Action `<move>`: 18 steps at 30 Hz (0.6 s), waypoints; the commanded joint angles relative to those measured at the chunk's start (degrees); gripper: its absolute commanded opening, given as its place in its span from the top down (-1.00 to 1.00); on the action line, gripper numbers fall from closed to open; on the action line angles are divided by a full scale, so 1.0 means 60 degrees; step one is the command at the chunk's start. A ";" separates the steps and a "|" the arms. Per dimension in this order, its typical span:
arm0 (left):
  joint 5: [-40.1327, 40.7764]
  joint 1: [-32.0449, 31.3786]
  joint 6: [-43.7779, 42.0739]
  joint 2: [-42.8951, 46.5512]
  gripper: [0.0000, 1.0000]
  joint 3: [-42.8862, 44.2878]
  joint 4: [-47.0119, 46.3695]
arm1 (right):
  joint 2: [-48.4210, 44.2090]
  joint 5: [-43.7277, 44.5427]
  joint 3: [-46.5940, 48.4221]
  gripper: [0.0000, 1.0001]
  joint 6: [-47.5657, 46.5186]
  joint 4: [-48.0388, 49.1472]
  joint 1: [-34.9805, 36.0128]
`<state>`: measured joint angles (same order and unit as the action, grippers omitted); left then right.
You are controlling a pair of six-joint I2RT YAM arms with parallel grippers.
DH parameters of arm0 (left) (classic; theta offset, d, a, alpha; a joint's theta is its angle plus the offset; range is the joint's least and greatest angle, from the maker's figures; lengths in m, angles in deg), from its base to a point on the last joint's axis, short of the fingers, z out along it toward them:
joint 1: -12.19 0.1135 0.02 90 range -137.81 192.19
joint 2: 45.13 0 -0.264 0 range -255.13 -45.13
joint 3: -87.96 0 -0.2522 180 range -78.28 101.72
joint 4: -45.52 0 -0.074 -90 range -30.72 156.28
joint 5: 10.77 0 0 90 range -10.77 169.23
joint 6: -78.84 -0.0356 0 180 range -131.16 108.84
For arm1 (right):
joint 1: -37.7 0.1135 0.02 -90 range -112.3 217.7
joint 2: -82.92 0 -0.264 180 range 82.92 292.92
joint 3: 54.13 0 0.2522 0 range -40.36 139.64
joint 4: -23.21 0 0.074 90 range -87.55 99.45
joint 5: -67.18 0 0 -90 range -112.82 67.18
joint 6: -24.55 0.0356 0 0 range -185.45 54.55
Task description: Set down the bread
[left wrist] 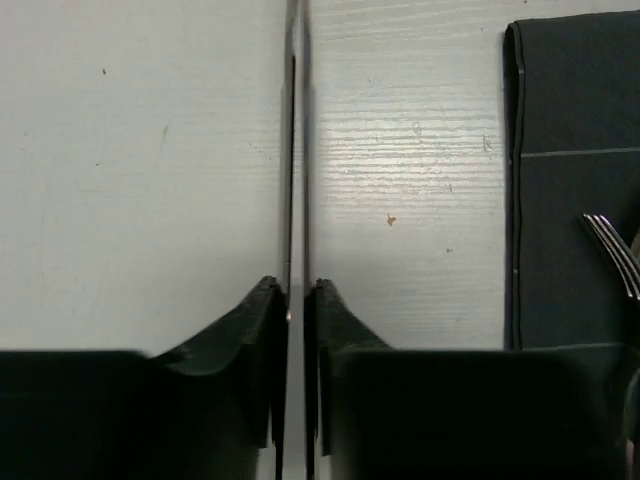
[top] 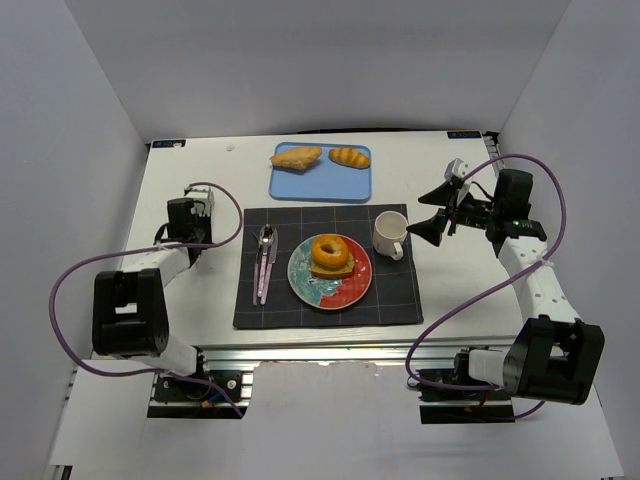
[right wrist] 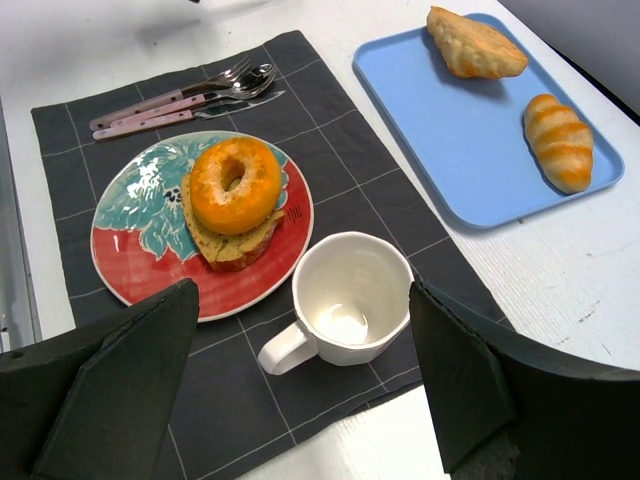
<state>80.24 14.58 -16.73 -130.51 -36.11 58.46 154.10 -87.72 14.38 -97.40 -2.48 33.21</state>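
- Found the right pincer [right wrist: 300,300] released, jaws at full spread and empty, hanging high to the right of the white mug [right wrist: 352,322].
- Found the left pincer [left wrist: 297,100] clenched to a thin slit, gripping long, thin metal tongs, low over bare bench [left wrist: 150,150] just beside the left edge of the dark placemat [left wrist: 570,200].
- Located the bread in two places:
  - the ring doughnut [right wrist: 258,200] stacked on the thick slice [right wrist: 228,247], both on the red-and-teal plate [right wrist: 120,262] at the middle of the placemat;
  - a flaky pastry [right wrist: 475,42] and a striped bun [right wrist: 560,140] lying apart from each other on the blue tray [right wrist: 470,160], beyond the placemat.
- Judged all four pieces light, soft and easily crushed. Glossy doughnut surface likely slick, pastry likely to shed flakes.
- Advise a gentle hold across the narrow middle of the bun or pastry. For the doughnut, across the outer ring or with one finger through the hole.
- Judged the slice hard to take: flat, pinned under the doughnut, only its edge exposed.
- Noted the mug directly between the right pincer and the plate, handle towards the near edge of the bench, liable to tip if brushed.
- Noted the cutlery [right wrist: 180,100] on the placemat just left of the plate, fork tines [left wrist: 612,250] near the left pincer.
- Unable to tell whether the tray pieces belong on the plate.
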 commanded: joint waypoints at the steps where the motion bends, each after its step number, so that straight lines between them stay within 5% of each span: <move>1: -0.0638 0.0128 -0.0011 -0.0285 0.30 -0.0159 -0.0961 | -0.0203 -0.0184 0.0383 -0.79 -0.0037 -0.0020 -0.0042; 8: -0.0931 0.0319 0.0356 -0.0667 -0.53 -0.0421 -0.0933 | -0.0056 0.0137 0.0720 -0.79 0.0282 -0.0269 -0.0042; 11: -0.0931 0.0407 0.0356 -0.0433 -0.62 -0.0525 -0.0830 | 0.0075 0.1453 0.0910 -0.79 0.1716 0.0346 -0.0042; 14: -0.0902 0.0509 0.0429 -0.0038 -0.96 -0.0481 -0.0553 | 0.0514 0.3064 0.1641 -0.79 0.3051 -0.0105 -0.0042; 18: -0.0843 0.0524 0.0838 0.1015 -0.96 -0.0379 -0.0215 | 0.1246 0.4151 0.2799 -0.79 0.3463 -0.1220 -0.0042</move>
<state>75.72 17.36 -13.67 -130.69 -39.04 56.64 160.33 -70.26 26.40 -82.10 -5.67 33.21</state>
